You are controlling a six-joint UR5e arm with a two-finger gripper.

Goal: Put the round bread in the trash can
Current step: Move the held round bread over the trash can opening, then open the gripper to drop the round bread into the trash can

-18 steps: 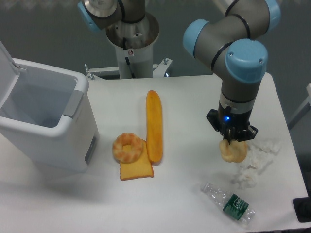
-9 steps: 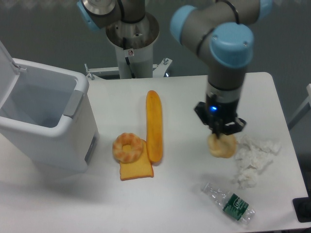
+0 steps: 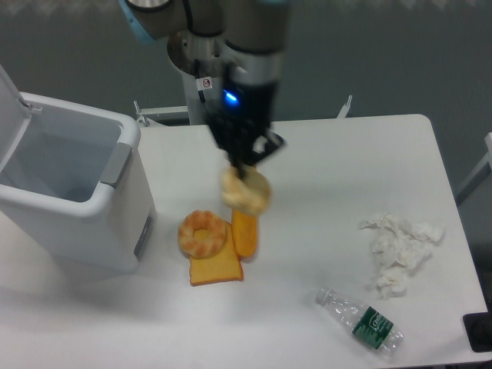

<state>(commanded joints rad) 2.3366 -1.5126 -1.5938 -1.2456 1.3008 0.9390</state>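
The round bread (image 3: 246, 192) hangs pinched in the gripper (image 3: 244, 173), lifted above the baguette (image 3: 244, 233) to clear it toward the trash can (image 3: 115, 196).

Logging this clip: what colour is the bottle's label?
Dark green with white print, on the clear bottle; only the fixed camera shows it.

A white worktop (image 3: 338, 161) with rounded corners fills most of the view, evenly lit with soft shadows. Behind it lies a dull grey-green floor (image 3: 400, 61). A dark object (image 3: 478, 332) sits at the worktop's lower right corner.
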